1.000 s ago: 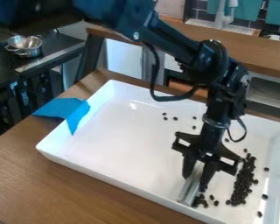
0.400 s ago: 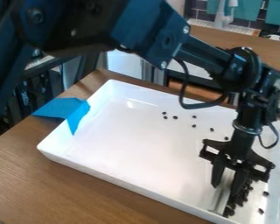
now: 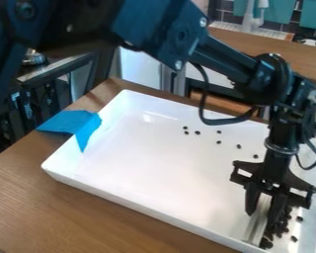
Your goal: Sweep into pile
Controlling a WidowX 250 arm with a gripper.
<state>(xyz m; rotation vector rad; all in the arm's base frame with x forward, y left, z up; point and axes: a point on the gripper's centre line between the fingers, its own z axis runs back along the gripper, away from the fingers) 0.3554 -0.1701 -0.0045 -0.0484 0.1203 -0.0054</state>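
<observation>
The black gripper [image 3: 261,215] hangs low over the right front part of the white tray [image 3: 147,148], shut on a flat, pale metallic sweeping tool [image 3: 257,223] whose lower edge is down at the tray floor. Just right of the tool, a cluster of dark beans [image 3: 279,227] lies partly hidden behind the gripper and near the tray's front right corner. Two stray beans sit close to the right wall. Several more are scattered loosely from the tray's upper middle toward the right, including a bean [image 3: 197,132] near the back.
Blue tape [image 3: 73,126] is stuck over the tray's left wall and onto the wooden table [image 3: 68,212]. Raised walls surround the tray. A wooden counter [image 3: 266,52] stands behind, and a dark stove area lies at the left.
The gripper has moved right with the tool, and beans that lay beside the tool and in a long strip are now bunched closer to the right wall.
</observation>
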